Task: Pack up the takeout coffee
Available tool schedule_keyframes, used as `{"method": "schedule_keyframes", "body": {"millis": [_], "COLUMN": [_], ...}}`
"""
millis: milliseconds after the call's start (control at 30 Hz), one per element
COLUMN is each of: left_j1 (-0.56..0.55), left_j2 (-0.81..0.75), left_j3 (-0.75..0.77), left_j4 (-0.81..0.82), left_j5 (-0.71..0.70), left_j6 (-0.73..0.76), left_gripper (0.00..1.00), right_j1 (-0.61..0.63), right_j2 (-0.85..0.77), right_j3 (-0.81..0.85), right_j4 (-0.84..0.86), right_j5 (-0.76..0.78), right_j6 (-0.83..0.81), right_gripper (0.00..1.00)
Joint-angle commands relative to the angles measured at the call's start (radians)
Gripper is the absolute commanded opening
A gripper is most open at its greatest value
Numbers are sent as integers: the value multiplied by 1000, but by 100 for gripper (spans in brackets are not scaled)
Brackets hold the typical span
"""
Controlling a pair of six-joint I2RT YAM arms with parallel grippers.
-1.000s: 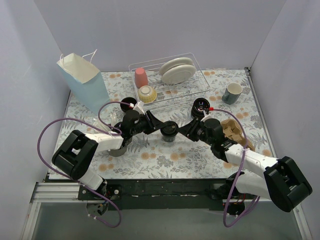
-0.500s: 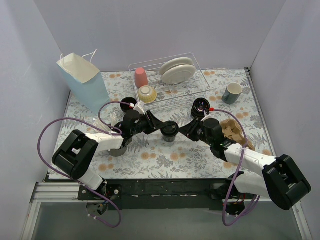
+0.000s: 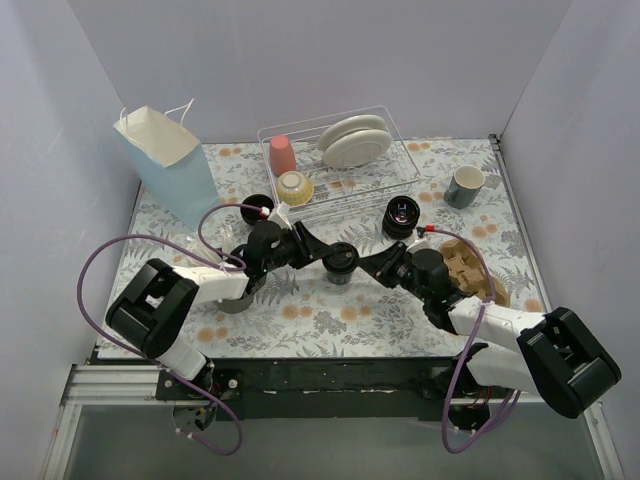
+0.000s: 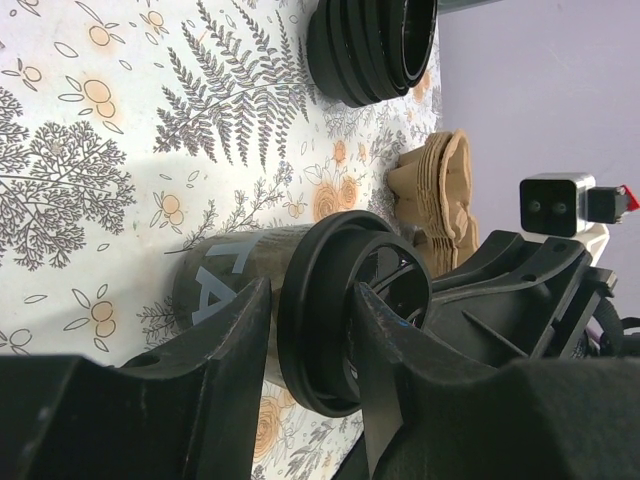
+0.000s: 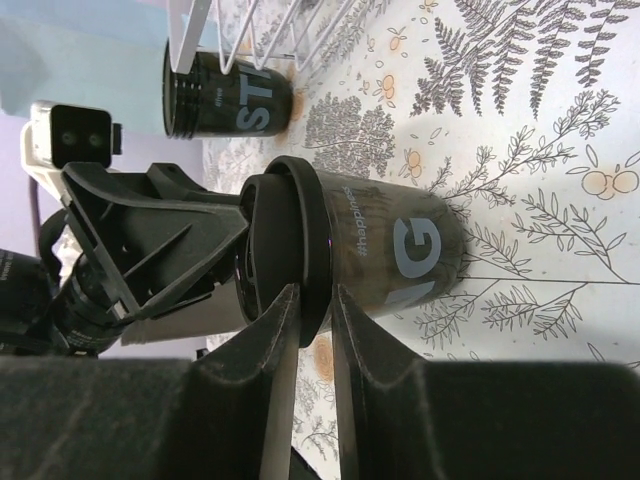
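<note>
Floral tablecloth, grey booth walls. Cup [image 3: 340,262] stands upright mid-table between both arms, just in front of the dish rack [image 3: 335,165]. Lid [image 5: 290,245] sits on it.

Left gripper [image 3: 322,250]: clamped on the lid's rim, one finger below it and one above. No change over the last second, so it's acting as the brace.

Right gripper [image 3: 366,265]: this is the change. Its jaws have narrowed over the last second and now pinch the lid, with the rim sitting between the two fingers in the right wrist view. The right arm has also dropped slightly. The lid stack [image 3: 402,213] behind it, half covered a second ago, is now fully in view. The cup itself hasn't moved.

Read: lid-seating step, probably near its end. The lid looks level, but these views don't show whether it's snapped down all round.

Packing proper hasn't begun. The cup is well apart from the cardboard carriers [image 3: 472,265] at right and the blue paper bag [image 3: 165,165] at back left. Second black cup [image 3: 257,205], which looks unlidded, waits near the rack's left corner and is likely next.

Risk: both grippers are on one light cup. A pull by the right arm before it lets go could tip the cup or pop the lid off.
</note>
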Motion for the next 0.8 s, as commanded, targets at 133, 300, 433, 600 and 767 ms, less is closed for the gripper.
{"method": "schedule_keyframes", "body": {"millis": [133, 300, 433, 600, 767], "left_j1": [-44, -46, -46, -47, -47], "left_j2": [131, 132, 132, 134, 137], "left_j3": [-104, -104, -104, -105, -99], "left_j4": [-357, -360, -363, -368, -379], "left_j5": [-67, -68, -70, -77, -88], "left_j6": [63, 63, 59, 54, 54], "left_gripper": [34, 34, 34, 34, 33], "right_j1": [13, 10, 8, -5, -13], "right_j2": [34, 64, 121, 179, 181], "right_j3": [-119, -158, -155, -157, -133], "right_j4": [120, 209, 252, 303, 142], "right_j5": [-9, -34, -58, -75, -15], "right_j6": [21, 13, 4, -15, -39], "right_gripper": [18, 17, 17, 19, 21]}}
